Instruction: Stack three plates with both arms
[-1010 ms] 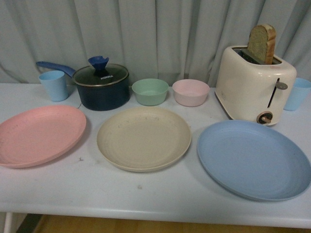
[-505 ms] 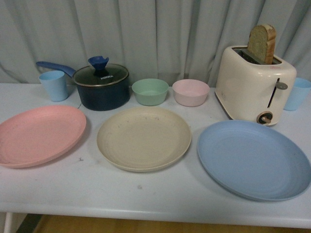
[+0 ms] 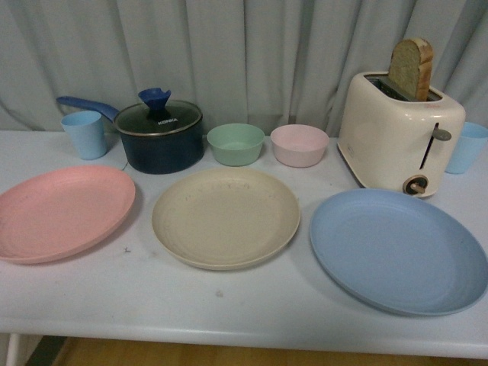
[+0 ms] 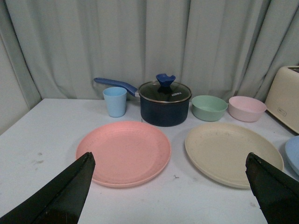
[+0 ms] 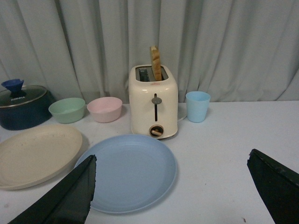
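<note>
The left tool (image 4: pixel 168 157) is holding its black jaws spread wide apart, gripping nothing and hovering above the near part of the worktop (image 3: pixel 229 305). Straight ahead of it and just beyond the jaws, the pink plate (image 4: pixel 124 151) is lying flat and upright on the worktop. The cream plate (image 4: pixel 233 151) is lying beside that one, further over toward the right tool's side, with a narrow strip of worktop showing between the two rims. Beyond the pink plate, further from the left tool, a light blue cup (image 4: pixel 115 101) is standing just beside a dark lidded pot (image 4: pixel 165 105), and a green bowl (image 4: pixel 209 107) and a pink bowl (image 4: pixel 247 108) are sitting past the cream plate. The right tool (image 5: pixel 172 156) is likewise keeping its jaws wide apart and empty, hanging over the worktop. The blue plate (image 5: pixel 131 170) is resting flat directly in front of it, near the cream plate but not touching it. Behind the blue plate a cream toaster (image 5: pixel 153 102) is standing with a slice of bread (image 5: pixel 155 63) sticking up out of its slot, and a second blue cup (image 5: pixel 197 106) is standing just beside the toaster. All three plates are lying singly, none stacked.
</note>
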Available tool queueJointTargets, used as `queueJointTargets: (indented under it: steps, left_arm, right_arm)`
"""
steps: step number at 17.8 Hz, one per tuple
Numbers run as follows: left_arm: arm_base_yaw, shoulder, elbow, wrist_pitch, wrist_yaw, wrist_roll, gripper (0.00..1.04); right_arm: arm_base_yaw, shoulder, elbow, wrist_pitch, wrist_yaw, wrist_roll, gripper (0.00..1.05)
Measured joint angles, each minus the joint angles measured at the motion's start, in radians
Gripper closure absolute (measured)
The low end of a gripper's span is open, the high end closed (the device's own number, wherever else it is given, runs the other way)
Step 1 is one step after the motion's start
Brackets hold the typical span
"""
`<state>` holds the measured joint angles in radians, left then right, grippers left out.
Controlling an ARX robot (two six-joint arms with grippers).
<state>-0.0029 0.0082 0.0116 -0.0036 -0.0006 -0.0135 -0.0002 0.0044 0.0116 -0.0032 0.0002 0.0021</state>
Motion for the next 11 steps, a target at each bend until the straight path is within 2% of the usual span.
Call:
queueJointTargets:
  steps: [8, 9, 10, 11]
  left_arm:
    - [0.0, 0.0, 0.0, 0.0, 0.0, 0.0, 0.07]
    - [-0.068, 0.146, 0.109, -0.265, -0.16, -0.113, 0.07]
    - [0.029, 0.43, 0.217, -0.047, -0.149, -0.192, 0.07]
    - [0.024, 0.558, 0.257, 0.072, -0.114, -0.188, 0.07]
  right_arm:
    - [0.0, 0.0, 0.0, 0.0, 0.0, 0.0, 0.06]
    - [0.0, 0.0, 0.0, 0.0, 0.001, 0.001, 0.06]
    - [0.0, 0.0, 0.0, 0.0, 0.0, 0.0, 0.06]
    - [0.0, 0.0, 0.0, 0.0, 0.0, 0.0, 0.06]
